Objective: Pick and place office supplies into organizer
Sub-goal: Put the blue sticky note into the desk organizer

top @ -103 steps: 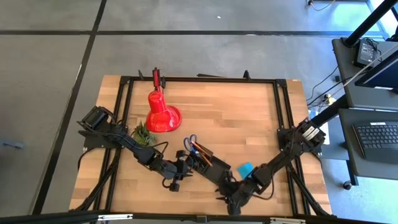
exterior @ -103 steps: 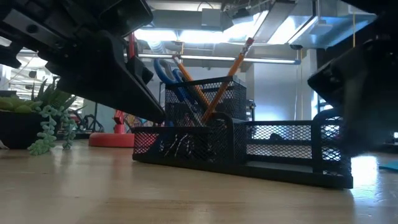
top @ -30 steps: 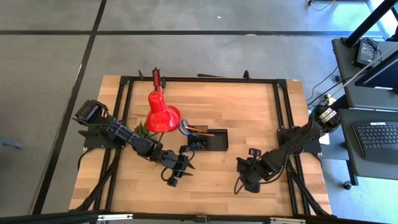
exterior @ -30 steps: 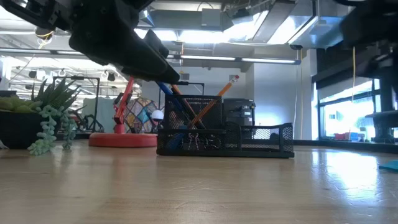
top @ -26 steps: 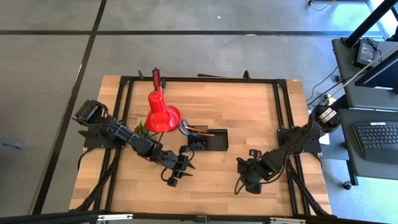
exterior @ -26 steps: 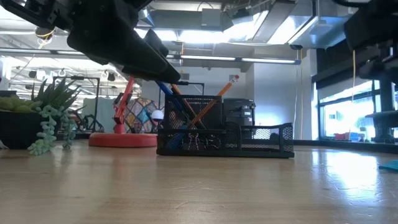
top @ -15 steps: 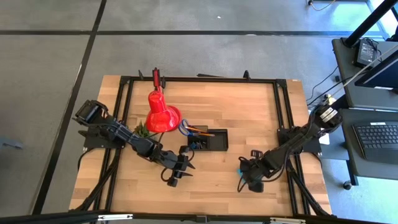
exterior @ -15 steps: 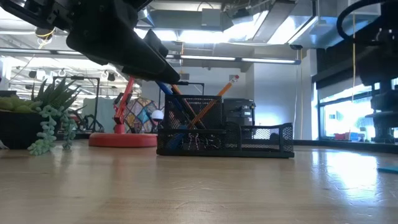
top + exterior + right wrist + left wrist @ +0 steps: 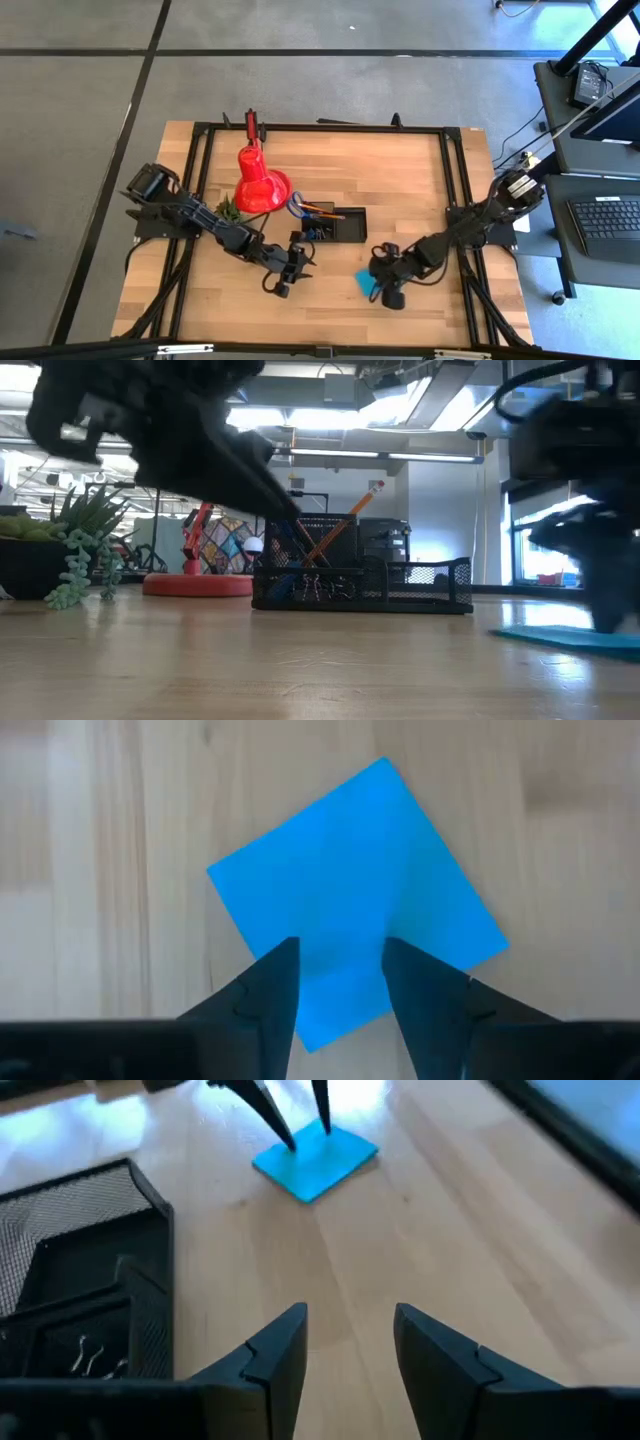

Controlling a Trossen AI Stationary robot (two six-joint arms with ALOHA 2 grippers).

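Observation:
The light-blue note pad (image 9: pixel 364 281) lies flat on the wooden table, right of and nearer than the black mesh organizer (image 9: pixel 335 226). My right gripper (image 9: pixel 340 960) is open and points down at the pad (image 9: pixel 350 880). My left gripper (image 9: pixel 345 1335) is open over bare wood beside the organizer's near side (image 9: pixel 90 1280), touching nothing. Orange pencils (image 9: pixel 345 525) and blue-handled scissors (image 9: pixel 298 206) stand in the organizer's cup. My right gripper sets its two spread fingertips (image 9: pixel 292 1146) on the pad's top face, near one edge (image 9: pixel 318 1138). The fingers come from above, slanting in from the table's right. Nothing is pinched between them, and the pad lies flat on the table.
A red desk lamp (image 9: pixel 260 185) and a small green plant (image 9: pixel 228 210) stand left of the organizer. Black frame rails run along the table's edges (image 9: pixel 452 180). Bare wood lies between the two grippers and behind the organizer.
My right gripper has come down and swung toward the table's left, tipping as it went. The note pad, hidden under it before, has slid along the table toward the left and now shows beside the gripper. My left gripper has turned a little in place.

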